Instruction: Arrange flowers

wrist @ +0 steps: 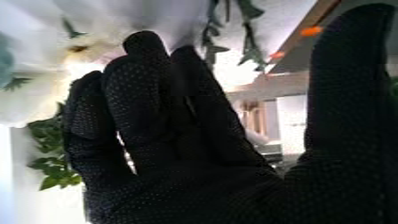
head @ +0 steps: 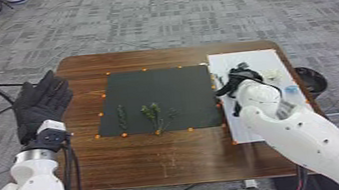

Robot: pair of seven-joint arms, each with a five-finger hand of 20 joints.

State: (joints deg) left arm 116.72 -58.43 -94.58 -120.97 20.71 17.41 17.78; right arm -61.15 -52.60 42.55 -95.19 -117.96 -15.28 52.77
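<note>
The right hand (head: pixel 239 82) is over the white sheet (head: pixel 245 58), fingers nearly straight and thumb spread, with no visible hold; white flowers (wrist: pixel 31 97) and green leaves (wrist: pixel 55 170) crowd close. Just beside the sheet, the black mat (head: pixel 158 84) bears three groups of green stems (head: pixel 153 115). Across the worktop (head: pixel 145 160), the left hand (head: pixel 42 102) has straightened fingers. One dark bin (head: pixel 311 80) stands beside the right edge, contents unclear.

The head view looks forward-down from above the desk (head: pixel 173 165); the close wrist view shares the right robot hand (head: pixel 239 79) and white flowers (head: pixel 274 74).
</note>
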